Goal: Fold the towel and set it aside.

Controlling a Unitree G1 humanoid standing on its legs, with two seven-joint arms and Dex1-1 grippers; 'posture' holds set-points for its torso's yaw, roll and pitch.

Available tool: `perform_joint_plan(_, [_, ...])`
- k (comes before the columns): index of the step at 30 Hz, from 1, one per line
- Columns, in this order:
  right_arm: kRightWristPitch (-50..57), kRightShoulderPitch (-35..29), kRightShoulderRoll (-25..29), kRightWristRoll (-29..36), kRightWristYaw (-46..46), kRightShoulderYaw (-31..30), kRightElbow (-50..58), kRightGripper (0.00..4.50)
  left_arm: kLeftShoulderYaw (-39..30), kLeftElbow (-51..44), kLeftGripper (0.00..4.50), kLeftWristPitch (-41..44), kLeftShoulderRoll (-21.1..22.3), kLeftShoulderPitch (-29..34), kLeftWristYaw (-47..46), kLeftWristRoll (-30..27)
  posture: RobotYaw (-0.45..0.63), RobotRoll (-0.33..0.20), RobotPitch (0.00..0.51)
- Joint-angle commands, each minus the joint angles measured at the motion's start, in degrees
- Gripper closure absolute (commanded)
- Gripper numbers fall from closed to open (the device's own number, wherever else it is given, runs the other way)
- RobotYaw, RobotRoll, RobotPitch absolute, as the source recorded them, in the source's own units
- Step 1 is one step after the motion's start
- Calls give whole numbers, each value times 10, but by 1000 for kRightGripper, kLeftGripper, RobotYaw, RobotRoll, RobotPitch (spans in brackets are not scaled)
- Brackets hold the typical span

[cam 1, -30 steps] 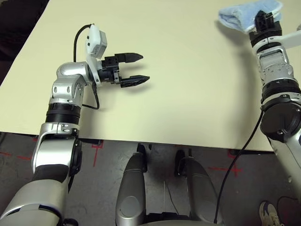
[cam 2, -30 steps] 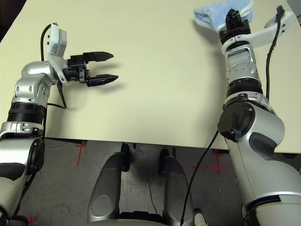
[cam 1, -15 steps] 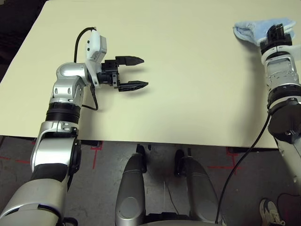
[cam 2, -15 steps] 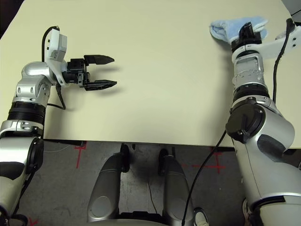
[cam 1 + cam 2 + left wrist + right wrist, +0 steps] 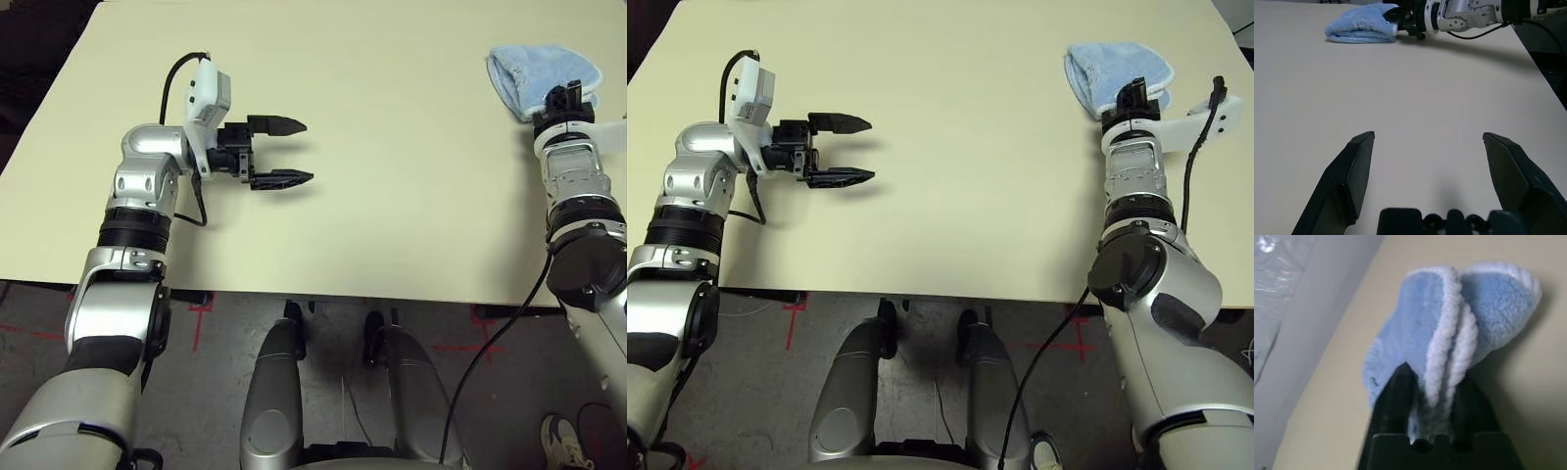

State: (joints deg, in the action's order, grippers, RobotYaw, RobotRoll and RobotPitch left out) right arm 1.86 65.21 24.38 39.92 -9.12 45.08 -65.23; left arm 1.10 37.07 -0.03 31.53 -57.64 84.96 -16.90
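Towel (image 5: 1418,318) betw. part-open R fingers (image 5: 1397,394), hold unclear; L fingers (image 5: 1354,171) wide, empty, well apart.

Both eye views read fairly bright on my side: cream tabletop (image 5: 392,147) evenly lit, floor (image 5: 235,343) darker, top left corner near black. Soft shadows on the table just beside the left gripper (image 5: 282,154) and along the right forearm (image 5: 1136,176), so I'd call the light diffuse and from above. Mild highlights on the silver arm shells. Left wrist view is dimmer and greyer, faint shadow blob between the fingers, long soft shadow under the far arm. Right wrist view is soft all over, blue towel (image 5: 1420,318) edges smeared, soft shadow beside it; bright glints on the clear plastic (image 5: 1273,264) at the corner.
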Motion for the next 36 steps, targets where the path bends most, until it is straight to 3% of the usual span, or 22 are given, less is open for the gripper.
perform_joint_plan(1, [46,-30,-14,21,67,4,88,1699,7,5,0,-1,-4,1,7,5,38,0,309])
perform_joint_plan(5, [130,-55,-45,49,157,-5,246,159,7,8,0,-3,-5,0,7,7,28,0,309])
perform_joint_plan(6, [149,-60,-52,57,181,-6,284,71,8,10,0,-4,-5,0,7,8,27,0,308])
perform_joint_plan(13, [274,-88,-88,119,348,-14,490,71,9,24,0,-12,-13,-10,7,12,11,0,309])
perform_joint_plan(24, [420,-115,-94,226,429,-37,577,71,8,15,0,-14,-15,0,7,13,37,0,290])
perform_joint_plan(28, [370,-133,-31,149,234,-121,575,71,-3,16,0,-1,-18,3,-15,7,36,0,287])
perform_joint_plan(32, [177,-171,38,-21,-57,-274,507,71,-50,32,0,7,-46,-4,-133,-4,40,0,288])
perform_joint_plan(36, [6,-147,30,-116,-161,-316,357,71,-77,66,0,-41,-62,-6,-288,34,80,0,284])
